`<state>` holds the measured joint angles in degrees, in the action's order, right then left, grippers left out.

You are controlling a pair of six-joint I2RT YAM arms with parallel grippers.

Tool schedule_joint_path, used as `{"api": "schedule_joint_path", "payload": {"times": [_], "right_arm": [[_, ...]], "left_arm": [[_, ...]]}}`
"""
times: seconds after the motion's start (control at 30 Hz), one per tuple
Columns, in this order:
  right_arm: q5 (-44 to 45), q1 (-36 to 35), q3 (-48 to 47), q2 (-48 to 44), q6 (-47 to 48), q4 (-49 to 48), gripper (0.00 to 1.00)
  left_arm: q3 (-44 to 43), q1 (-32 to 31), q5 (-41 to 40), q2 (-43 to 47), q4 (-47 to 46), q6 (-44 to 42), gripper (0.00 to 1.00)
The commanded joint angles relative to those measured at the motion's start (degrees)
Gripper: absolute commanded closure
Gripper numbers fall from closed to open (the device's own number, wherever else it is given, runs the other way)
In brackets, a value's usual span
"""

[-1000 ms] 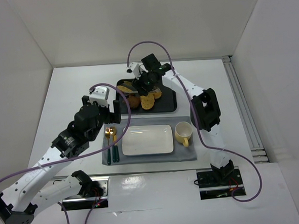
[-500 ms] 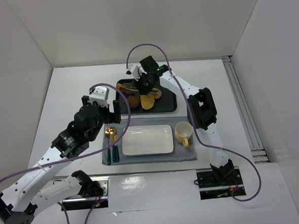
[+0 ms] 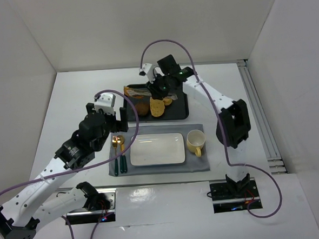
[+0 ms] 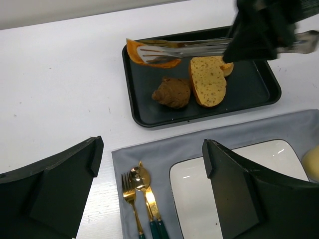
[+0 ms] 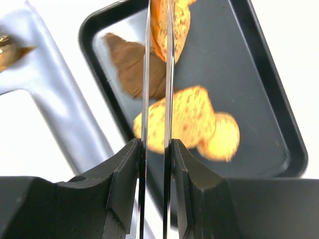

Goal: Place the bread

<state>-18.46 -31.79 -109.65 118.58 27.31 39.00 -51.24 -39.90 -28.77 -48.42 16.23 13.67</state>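
My right gripper [image 3: 161, 84] [image 5: 158, 149] is shut on a pair of metal tongs [image 4: 184, 48] [image 5: 147, 74]. The tongs pinch the bread [image 4: 133, 54] [image 5: 174, 20] [image 3: 129, 91], a small slice with an orange-brown crust, over the far-left corner of the black tray [image 3: 179, 112] [image 4: 249, 97]. My left gripper [image 3: 124, 119] [image 4: 149, 154] is open and empty above the left edge of the grey mat. The white plate [image 3: 157, 149] [image 4: 199, 194] lies on the mat in front of the tray.
On the tray lie a larger pale slice [image 4: 207, 80] [image 5: 184, 119], a small round orange bun [image 4: 228, 67] [image 5: 224, 137] and a brown pastry [image 4: 172, 92] [image 5: 132, 64]. The grey mat [image 3: 200, 163] also holds gold cutlery [image 3: 118, 150] [image 4: 142, 199] and a yellow cup [image 3: 195, 143].
The right arm's elbow swung to the right and its wrist shifted slightly right and back, still holding the tongs with the bread. The left arm has not moved.
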Motion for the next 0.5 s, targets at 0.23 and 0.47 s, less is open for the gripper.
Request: {"api": "schedule_joint_path", "payload": {"times": [0.23, 0.47], "right_arm": [[-6.49, -0.82, 19.89, -26.45, 3.26, -0.51, 0.81], [-8.7, -0.82, 35.98, -40.88, 8.64, 7.74, 0.81]], "left_arm": [[0.53, -0.18, -2.07, 1.05, -3.4, -0.05, 0.0], [0.53, -0.18, -1.02, 0.52, -3.4, -0.05, 0.0]]}}
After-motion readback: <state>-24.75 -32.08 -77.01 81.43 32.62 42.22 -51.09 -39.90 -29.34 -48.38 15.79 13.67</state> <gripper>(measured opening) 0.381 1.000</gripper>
